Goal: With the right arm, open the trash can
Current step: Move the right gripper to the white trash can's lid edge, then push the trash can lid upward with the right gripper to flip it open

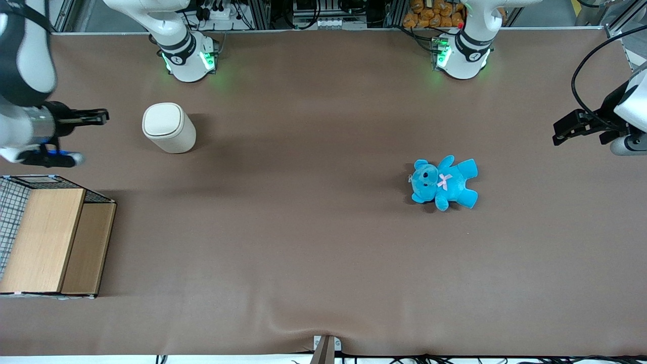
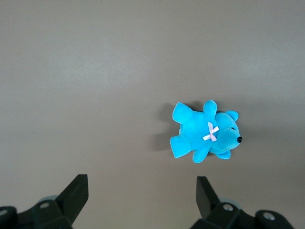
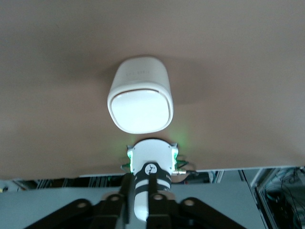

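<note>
The trash can (image 1: 168,127) is a small cream-white cylinder standing upright on the brown table, with its rounded-square lid down. It also shows in the right wrist view (image 3: 140,98), lid facing the camera. The right arm's black gripper (image 1: 103,117) hovers beside the can, toward the working arm's end of the table, and points at it. It stands clearly apart from the can. In the right wrist view the gripper (image 3: 139,179) has its jaws drawn close together, with only a narrow gap and nothing held.
A wooden box with wire mesh (image 1: 48,237) stands nearer the front camera than the gripper. A blue teddy (image 1: 445,182) lies toward the parked arm's end and shows in the left wrist view (image 2: 205,136). Two arm bases (image 1: 187,58) stand along the table's back edge.
</note>
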